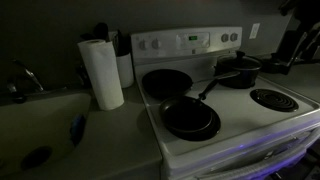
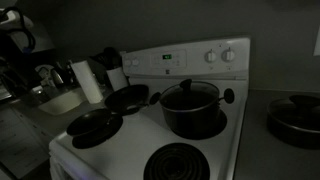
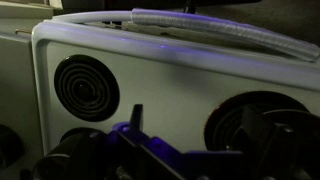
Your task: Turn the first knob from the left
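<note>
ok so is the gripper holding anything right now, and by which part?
Nothing appears held. In the wrist view the gripper hangs above the stove top, and nothing shows between its fingers. The jaws are open.

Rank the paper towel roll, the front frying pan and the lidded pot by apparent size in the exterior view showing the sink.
1. paper towel roll
2. front frying pan, close behind
3. lidded pot, though it sits farther back, so its true size is unsure
</note>
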Controlling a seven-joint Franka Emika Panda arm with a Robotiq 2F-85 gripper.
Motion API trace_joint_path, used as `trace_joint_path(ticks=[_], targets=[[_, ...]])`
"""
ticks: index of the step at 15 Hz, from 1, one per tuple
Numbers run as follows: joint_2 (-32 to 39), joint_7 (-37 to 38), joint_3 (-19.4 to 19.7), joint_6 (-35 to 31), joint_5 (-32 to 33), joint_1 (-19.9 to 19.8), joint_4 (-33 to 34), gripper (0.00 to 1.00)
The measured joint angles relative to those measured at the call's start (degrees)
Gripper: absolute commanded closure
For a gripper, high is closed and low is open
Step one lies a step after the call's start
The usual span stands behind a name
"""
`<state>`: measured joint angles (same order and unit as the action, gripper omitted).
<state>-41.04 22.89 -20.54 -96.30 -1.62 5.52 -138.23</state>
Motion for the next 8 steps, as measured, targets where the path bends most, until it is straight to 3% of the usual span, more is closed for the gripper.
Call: trace_joint_path(ticks=[8], targets=[[0.07, 0.23, 0.02, -0.68, 0.18, 0.00, 0.00, 0.00]])
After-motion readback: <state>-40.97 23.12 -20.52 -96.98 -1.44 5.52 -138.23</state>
